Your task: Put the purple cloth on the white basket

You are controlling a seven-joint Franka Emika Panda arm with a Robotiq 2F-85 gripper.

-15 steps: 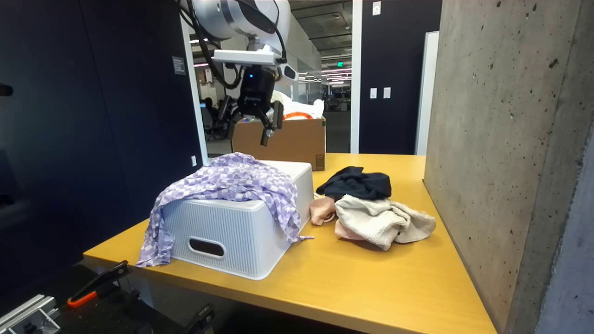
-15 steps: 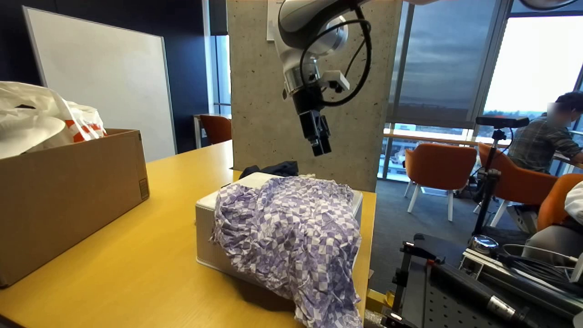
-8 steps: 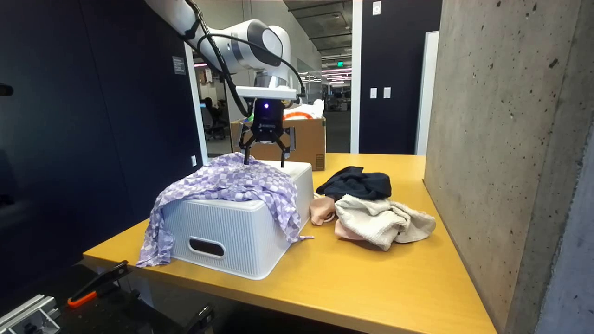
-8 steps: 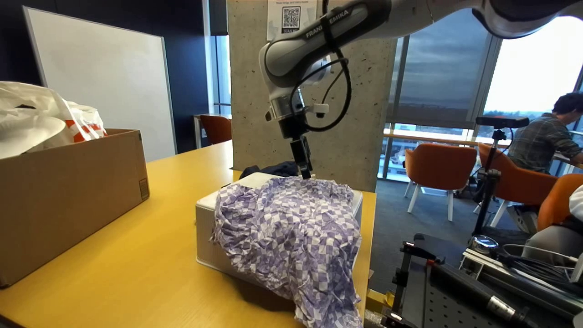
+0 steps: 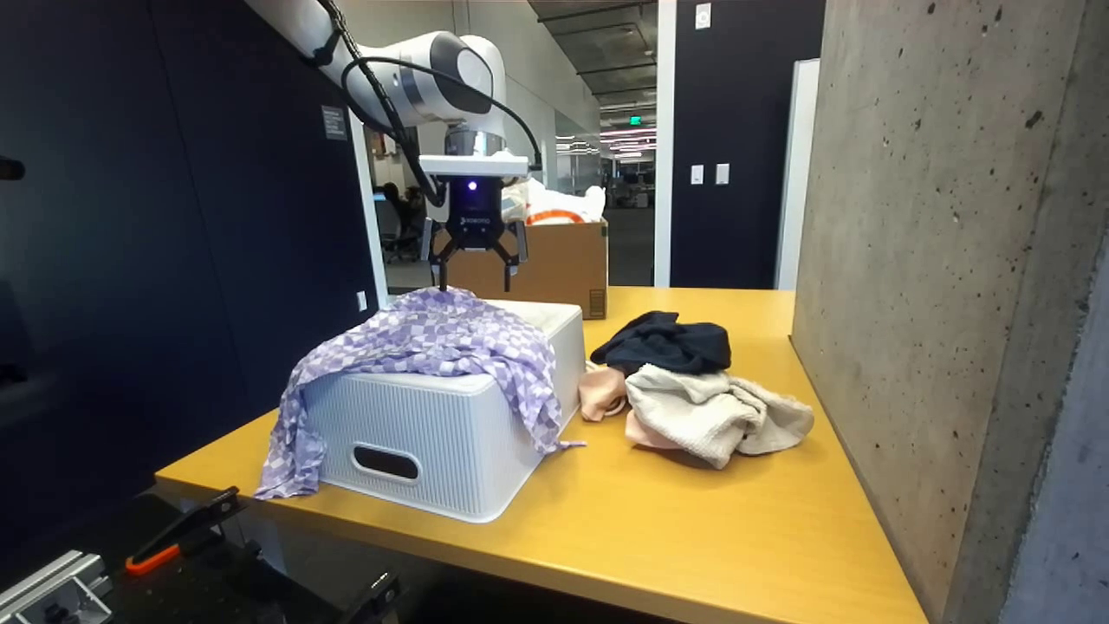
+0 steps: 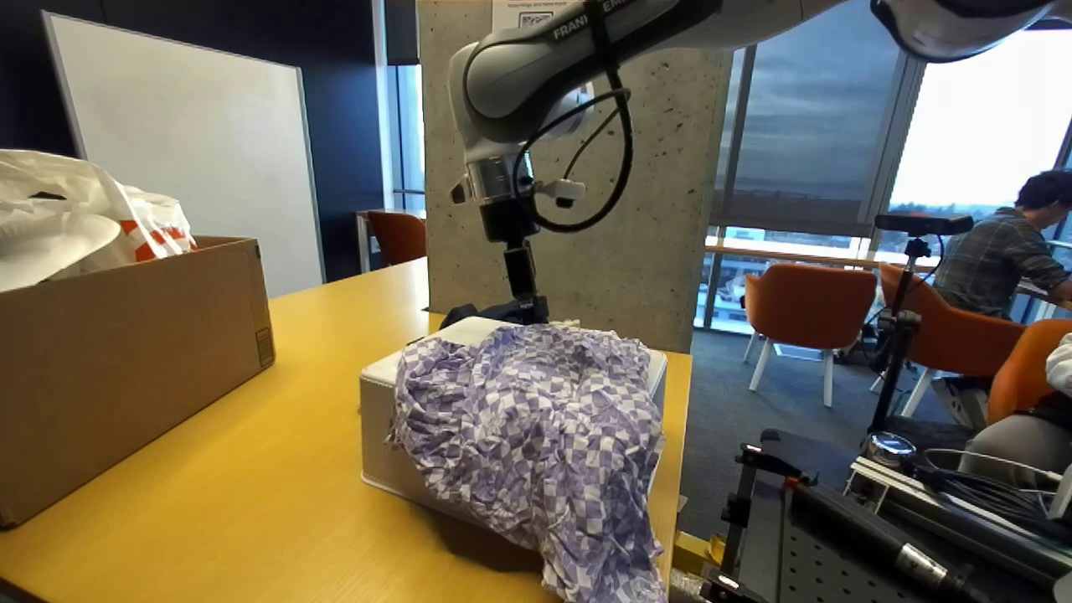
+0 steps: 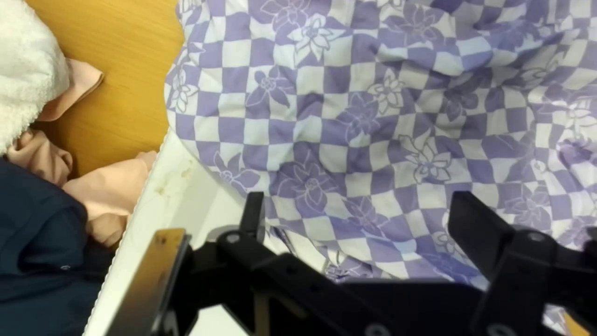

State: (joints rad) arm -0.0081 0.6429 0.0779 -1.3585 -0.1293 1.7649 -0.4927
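By the near edge of the bench (image 5: 658,520), in an exterior view, the white basket (image 5: 442,433) stands with a flat, solid face upward. The purple cloth (image 5: 424,340) lies rumpled across that face, one end hanging down the basket's side to the bench's edge, a smaller flap down the side toward the other fabrics. Over it hangs the tool (image 5: 475,284), released, its fingers (image 7: 478,224) spread apart and pointing down; whether a fingertip brushes the cloth's peak cannot be told. Beside the basket, toward the bench edge along the concrete pillar (image 5: 936,260), a dark navy cloth (image 5: 667,342) and a cream cloth (image 5: 697,412) lie heaped, with peach fabric (image 5: 601,394) partly beneath them. Near the far edge stands a brown cardboard box (image 5: 554,269) with white bags (image 6: 50,184) showing above its rim.
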